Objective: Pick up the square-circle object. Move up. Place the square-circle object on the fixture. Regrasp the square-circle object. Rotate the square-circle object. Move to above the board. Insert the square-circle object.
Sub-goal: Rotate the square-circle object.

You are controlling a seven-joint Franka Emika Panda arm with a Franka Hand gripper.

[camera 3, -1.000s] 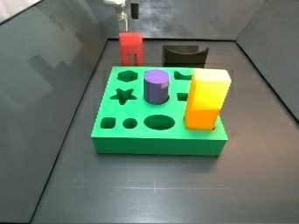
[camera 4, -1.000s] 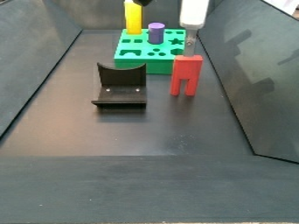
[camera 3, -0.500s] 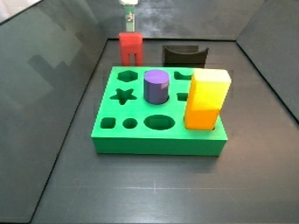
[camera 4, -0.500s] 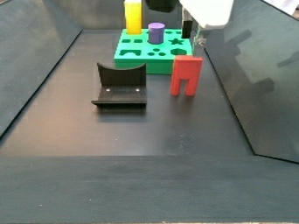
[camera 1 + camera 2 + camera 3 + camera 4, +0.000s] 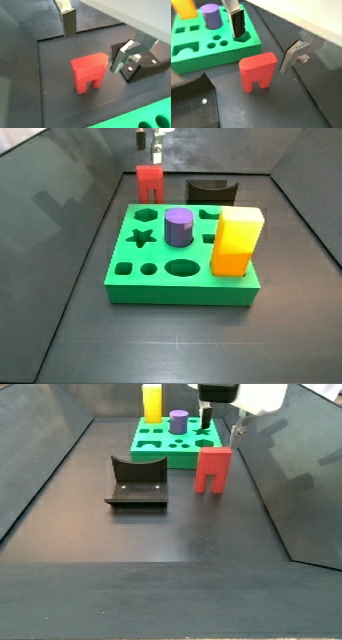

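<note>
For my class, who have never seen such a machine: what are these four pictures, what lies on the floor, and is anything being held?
It is one robot arm ending in a two-finger gripper. Two pictures come from cameras on its wrist, two from cameras beside the floor. The gripper hangs open above the red square-circle object, which stands upright on the dark floor; nothing is held. Nearby are the black fixture and the green board with shaped holes, carrying a purple cylinder and a yellow block.
</note>
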